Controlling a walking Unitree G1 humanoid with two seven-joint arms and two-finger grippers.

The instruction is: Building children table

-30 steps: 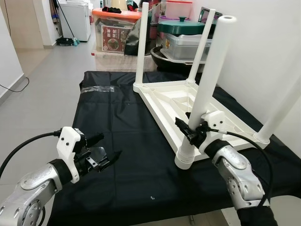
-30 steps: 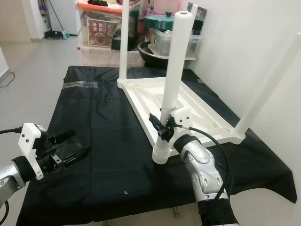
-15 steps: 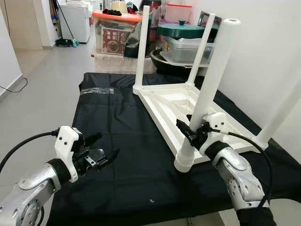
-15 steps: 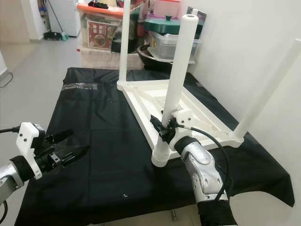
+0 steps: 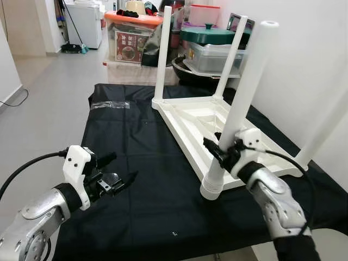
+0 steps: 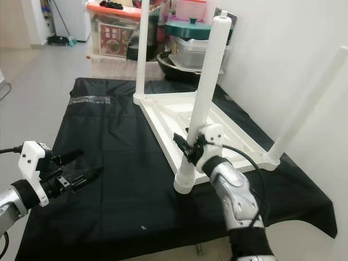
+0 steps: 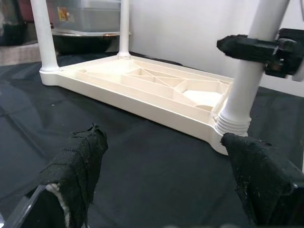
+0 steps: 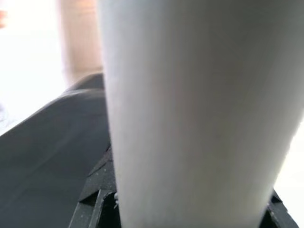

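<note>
Nearest the robot, the left gripper (image 5: 117, 173) hovers low over the black cloth (image 5: 141, 157) at the front left, its two black fingers spread apart with nothing between them, aimed toward the white table. To its right, the right gripper (image 5: 220, 154) is clamped around the near leg (image 5: 239, 103), low on the shaft just above the ribbed collar where the leg meets the corner socket. That leg stands nearly upright, leaning slightly right at its top. The children's table (image 5: 206, 122) lies upside down on the cloth's right half, its ribbed underside facing up, its long axis running from the near right corner away toward the far left. Its other legs also point upward: one at the right edge (image 5: 326, 128), two at the far end (image 5: 163, 51). Beyond the cloth sit storage boxes (image 5: 133, 35) and a green-lidded pot (image 5: 209, 32) against the wall.
</note>
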